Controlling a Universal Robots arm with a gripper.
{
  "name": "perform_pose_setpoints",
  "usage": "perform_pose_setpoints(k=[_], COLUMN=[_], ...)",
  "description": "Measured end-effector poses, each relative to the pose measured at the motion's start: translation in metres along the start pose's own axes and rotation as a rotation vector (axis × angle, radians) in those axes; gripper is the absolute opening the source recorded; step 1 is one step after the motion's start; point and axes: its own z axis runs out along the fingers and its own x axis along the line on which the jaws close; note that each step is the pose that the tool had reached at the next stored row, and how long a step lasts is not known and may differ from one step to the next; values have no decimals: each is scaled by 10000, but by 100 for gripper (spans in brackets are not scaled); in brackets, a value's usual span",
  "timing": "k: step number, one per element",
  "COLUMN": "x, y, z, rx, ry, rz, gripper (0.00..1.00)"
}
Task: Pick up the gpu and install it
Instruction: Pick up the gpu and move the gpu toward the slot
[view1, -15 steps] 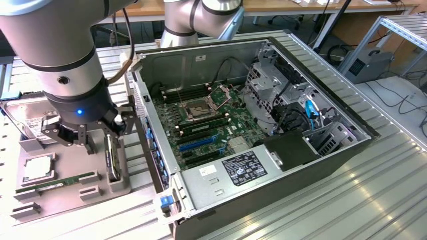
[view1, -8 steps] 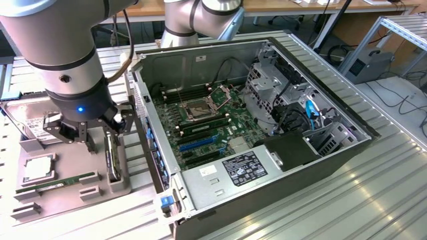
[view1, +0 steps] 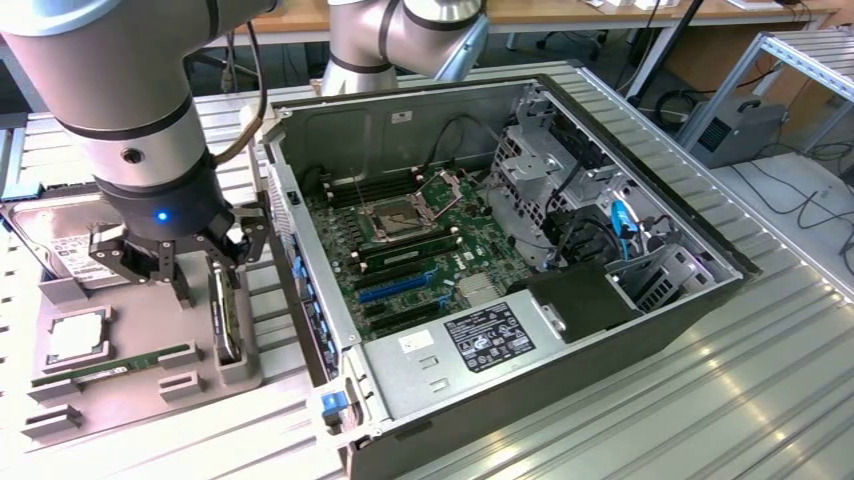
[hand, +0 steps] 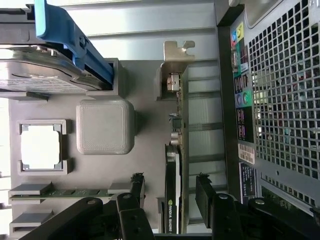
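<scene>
Two black fingers stand open astride the thin, flat gpu, edge-up in its matte grey tray.

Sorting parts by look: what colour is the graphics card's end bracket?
Pale silvery-beige metal bracket on the thin dark gpu; clearest in the wrist view.

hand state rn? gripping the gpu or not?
Hand: open, straddling the gpu standing on edge in its holder, not gripping it.
</scene>
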Motion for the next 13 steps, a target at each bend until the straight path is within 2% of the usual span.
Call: perform_pose_setpoints(k=[13], x=[0], y=[26], z=[65], rx=[0], ry=[0], rz=[2], gripper=[54])
